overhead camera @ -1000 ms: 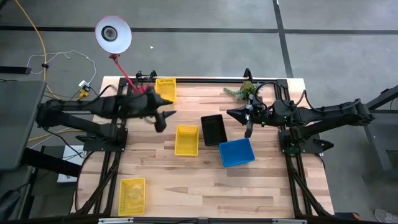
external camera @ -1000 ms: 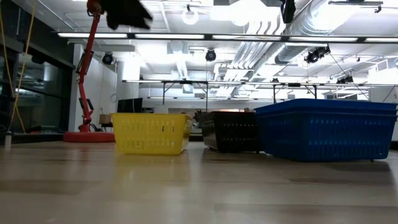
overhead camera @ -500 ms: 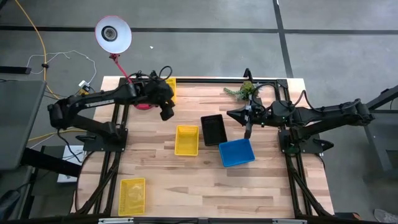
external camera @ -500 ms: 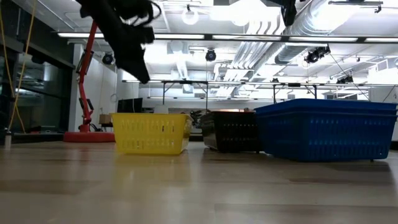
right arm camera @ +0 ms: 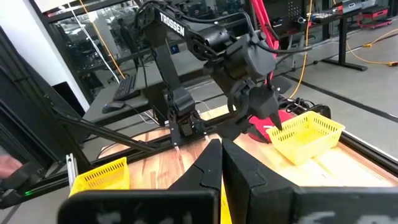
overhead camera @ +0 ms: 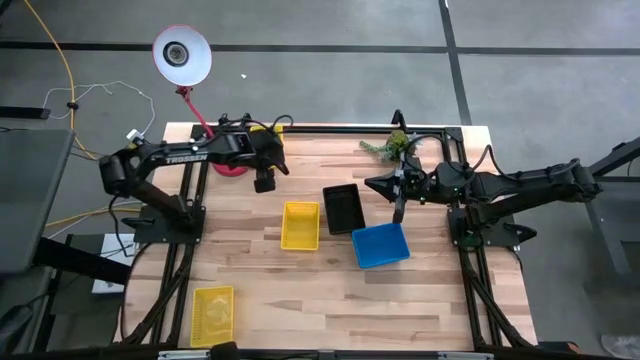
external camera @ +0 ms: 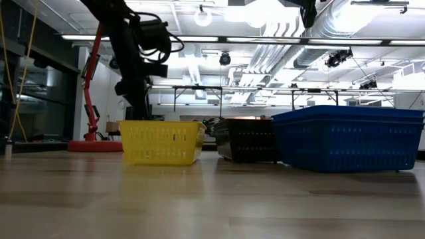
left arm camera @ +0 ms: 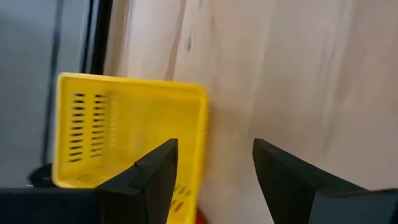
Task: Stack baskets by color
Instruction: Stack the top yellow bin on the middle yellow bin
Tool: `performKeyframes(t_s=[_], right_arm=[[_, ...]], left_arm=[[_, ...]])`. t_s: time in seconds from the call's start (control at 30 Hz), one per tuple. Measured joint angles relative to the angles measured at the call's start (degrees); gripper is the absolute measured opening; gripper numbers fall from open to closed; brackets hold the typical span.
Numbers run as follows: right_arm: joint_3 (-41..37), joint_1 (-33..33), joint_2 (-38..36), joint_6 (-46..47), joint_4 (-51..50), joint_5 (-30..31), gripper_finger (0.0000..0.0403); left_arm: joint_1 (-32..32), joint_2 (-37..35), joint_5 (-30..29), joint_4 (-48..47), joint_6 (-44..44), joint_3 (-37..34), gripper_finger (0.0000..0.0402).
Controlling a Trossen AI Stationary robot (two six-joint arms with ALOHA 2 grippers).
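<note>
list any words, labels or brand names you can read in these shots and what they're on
"TROSSEN" in white letters along the left arm, readable in the right wrist view.
White lettering on the same arm in the high view, too small to read for sure.
No other readable text: none on the yellow baskets, the black basket, the blue basket or the red lamp.

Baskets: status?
Left claw open, above far yellow basket. Right claw shut, empty, over blue basket. Nothing stacked; red lamp base close by.
</note>
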Motion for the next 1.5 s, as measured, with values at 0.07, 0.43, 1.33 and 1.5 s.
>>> performKeyframes(t_s=[0.07,0.43,1.33,1.5], right_arm=[[0.0,-0.01,0.01,0.01,0.0,-0.11,0.0],[0.0,0.0,0.01,0.01,-0.56,-0.08,0.0],[-0.02,0.0,0.02,0.02,-0.85,0.13,0.0],[-0.01,-0.01,0.02,0.58,-0.83,0.11,0.0]], left_arm=[[0.01,0.48,-1.14,0.25,1.57,0.0,0.0195],[0.76,4.32,-2.09,1.14,4.34,0.0,0.0195],[0.74,15.14,-5.54,2.29,4.16,0.0,0.0109],[0.57,14.46,-4.56,2.21,4.13,-0.02,0.0012]])
